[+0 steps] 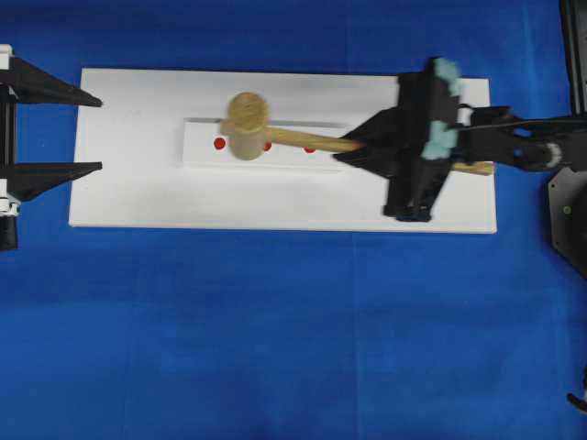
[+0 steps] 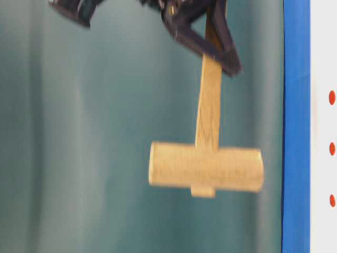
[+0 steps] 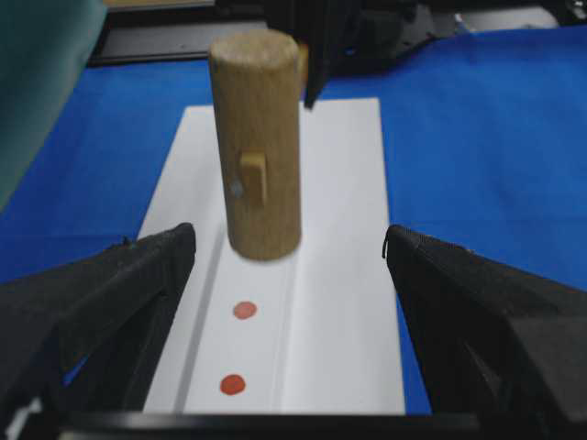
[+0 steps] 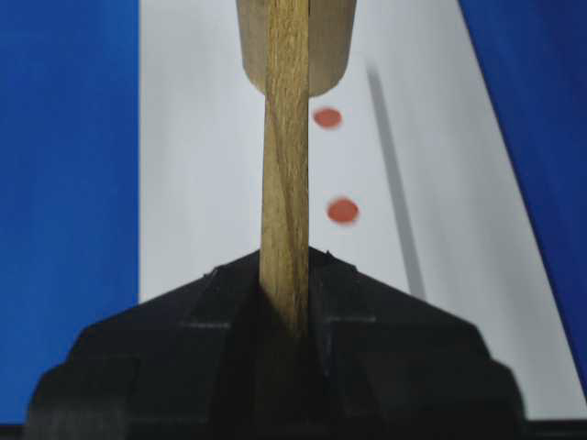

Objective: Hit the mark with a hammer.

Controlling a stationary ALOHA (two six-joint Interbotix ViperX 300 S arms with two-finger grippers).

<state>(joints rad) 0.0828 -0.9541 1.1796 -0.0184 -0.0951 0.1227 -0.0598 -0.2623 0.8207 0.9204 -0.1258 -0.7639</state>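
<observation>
My right gripper (image 1: 353, 147) is shut on the slim handle (image 4: 286, 165) of the light-tan wooden hammer (image 1: 246, 126). The thick head (image 3: 257, 147) hangs above a raised white strip (image 1: 289, 158), apart from it. Three red marks lie in a row on the strip (image 1: 219, 143) (image 1: 267, 146) (image 1: 310, 148). From above, the head sits between the left and middle marks and partly covers the middle one. Two marks (image 4: 326, 117) (image 4: 342, 210) show beside the handle in the right wrist view. My left gripper (image 1: 99, 135) stands open at the board's left end, holding nothing.
The strip rests on a white board (image 1: 138, 192) laid on a blue cloth (image 1: 275, 330). Black arm bases stand at the far left (image 1: 7, 220) and far right (image 1: 569, 211) edges. A teal backdrop (image 2: 79, 158) fills the table-level view.
</observation>
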